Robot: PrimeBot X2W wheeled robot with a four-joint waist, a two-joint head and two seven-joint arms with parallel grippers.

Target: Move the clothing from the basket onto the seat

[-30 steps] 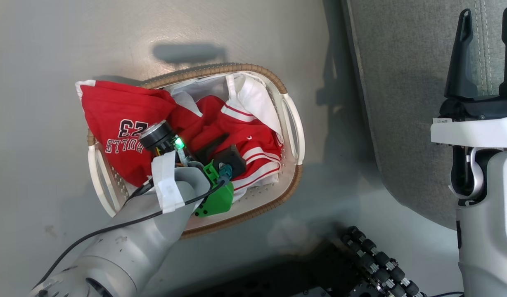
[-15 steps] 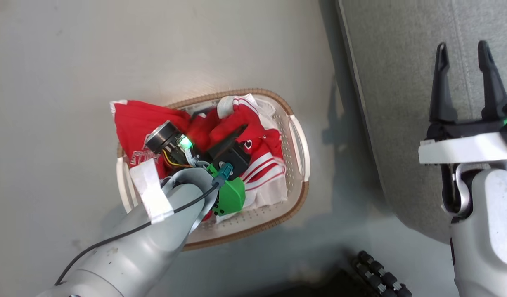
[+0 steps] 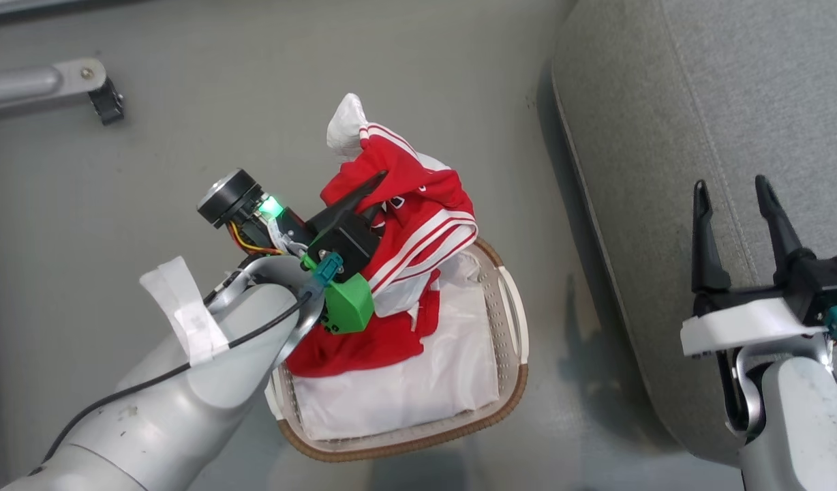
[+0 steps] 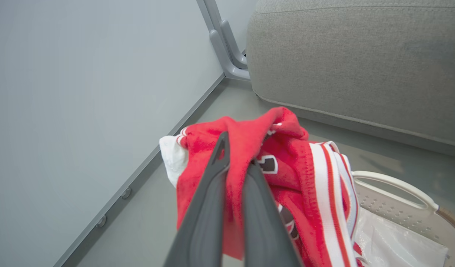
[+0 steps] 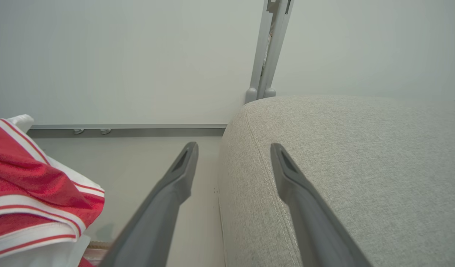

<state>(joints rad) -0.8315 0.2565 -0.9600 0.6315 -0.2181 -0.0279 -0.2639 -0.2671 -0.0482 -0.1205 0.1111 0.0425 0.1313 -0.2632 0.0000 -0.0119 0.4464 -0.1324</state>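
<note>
The left hand [image 3: 374, 194] is clamped on a fold of the red clothing [image 3: 418, 204], its two fingers pressed together with cloth between them, as the left wrist view confirms [image 4: 238, 155]. The bundle [image 4: 286, 148] is raised above the basket [image 3: 512, 307] and drapes downward from the grip, so its long axis runs from the hand down to the white liner [image 3: 425, 382].

The relation you must read is sideways: the seat [image 3: 664, 136] lies to the robot's right of the loaded hand, with a strip of floor [image 3: 568, 286] between basket and cushion edge. The right hand [image 3: 730, 185] is nearer the seat, over its edge, fingers spread and empty [image 5: 235, 147], but the left hand carries the load, so the carry probably goes rightward across that gap.

Hard to make out:
- Whether the lowest red folds [image 3: 364, 348] rest on the liner or hang just clear.
- Whether both garments are in the grip; no lettering is readable.
- One left finger, buried in cloth in the head view.
- The basket's left side, hidden behind the pale forearm [image 3: 187, 382].
</note>
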